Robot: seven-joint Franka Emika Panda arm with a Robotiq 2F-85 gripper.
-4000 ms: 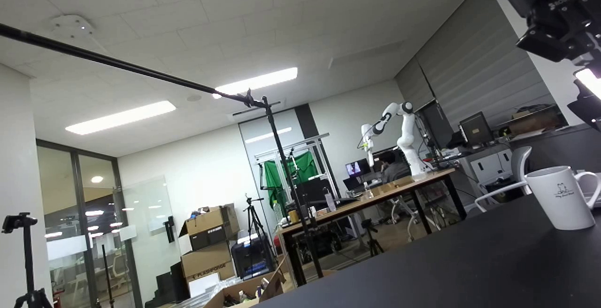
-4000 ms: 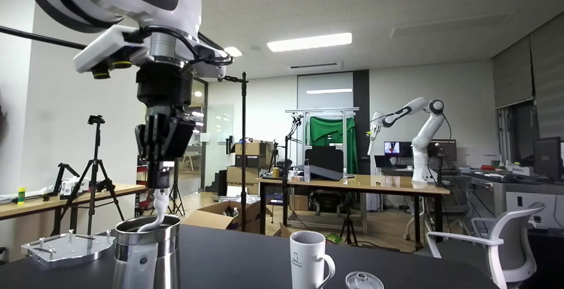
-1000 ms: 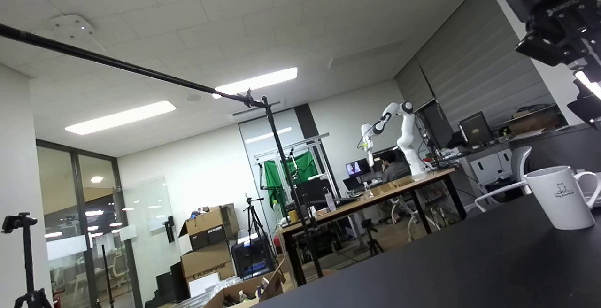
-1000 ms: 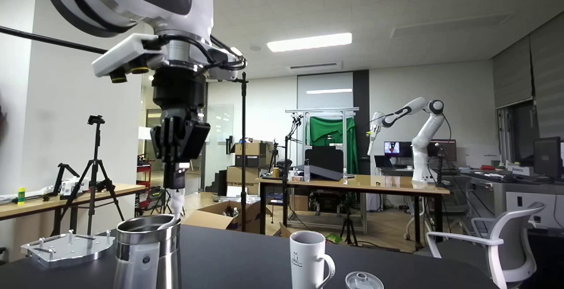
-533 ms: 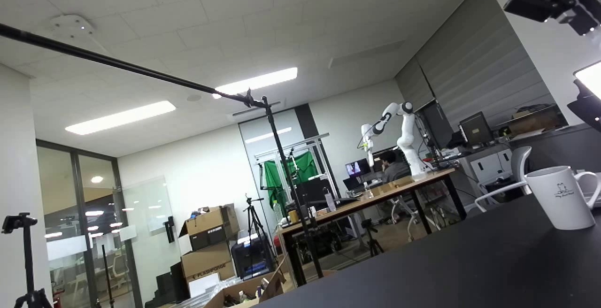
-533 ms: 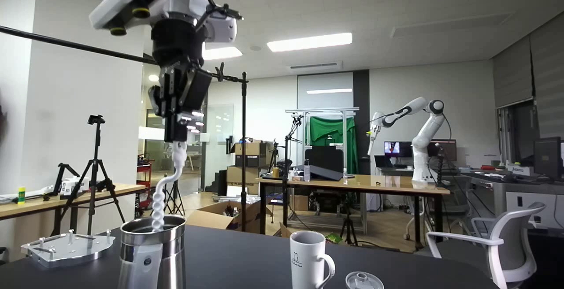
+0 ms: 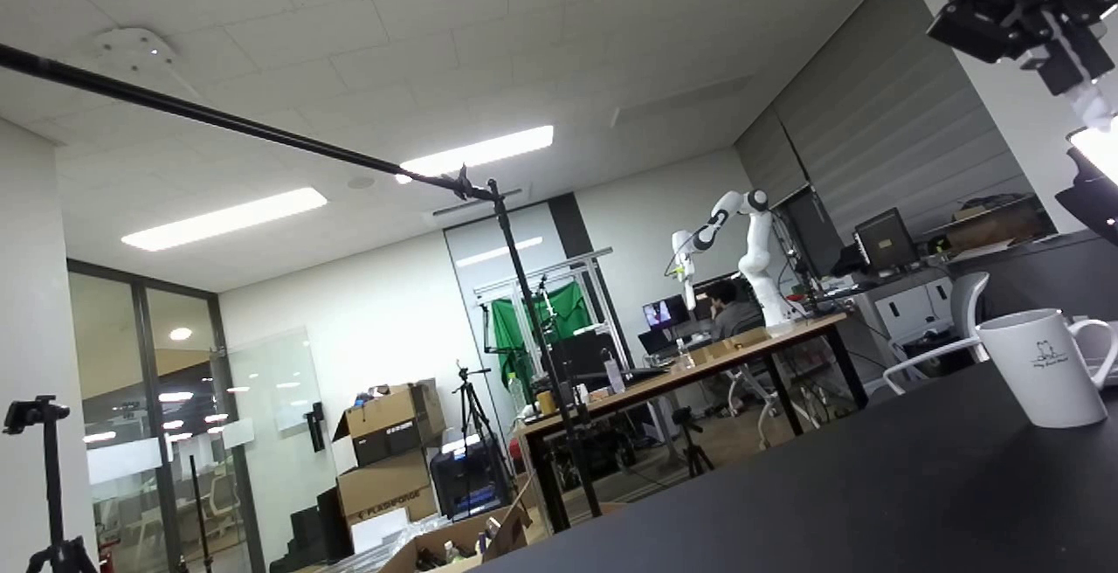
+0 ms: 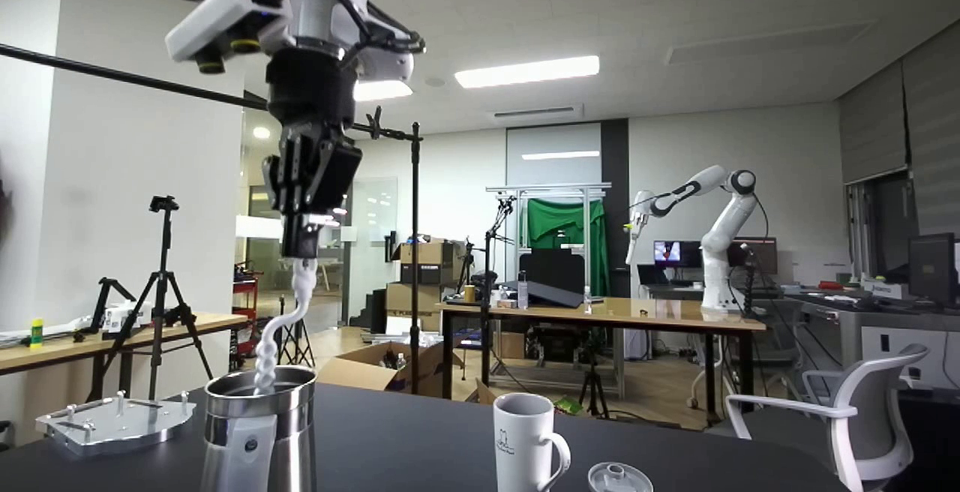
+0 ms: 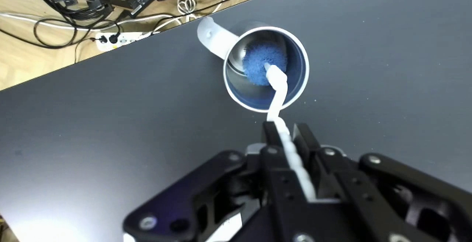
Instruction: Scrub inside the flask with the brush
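Observation:
The flask is a steel vessel with a side handle (image 8: 289, 451), standing upright on the black table; the wrist view looks down into it (image 9: 296, 63). The brush has a white twisted handle (image 8: 265, 357) and a round blue head (image 9: 258, 63). The blue head is inside the flask, and the handle leans out over the rim. My gripper (image 8: 301, 250) is shut on the upper end of the handle, above the flask; it also shows in the wrist view (image 9: 286, 128). In an exterior view the gripper (image 7: 1076, 75) is partly cut off and the flask is out of view.
A white mug (image 8: 517, 439) stands to the flask's right in an exterior view, with a round lid (image 8: 619, 478) beside it. A metal plate with posts (image 8: 112, 426) lies on the flask's other side. The table edge (image 9: 92, 59) runs past the flask's handle, with cables below.
The gripper and brush rose between one second and half a second ago, baring more handle, and have since come down slightly. The flask shifted a little to the right in an exterior view.

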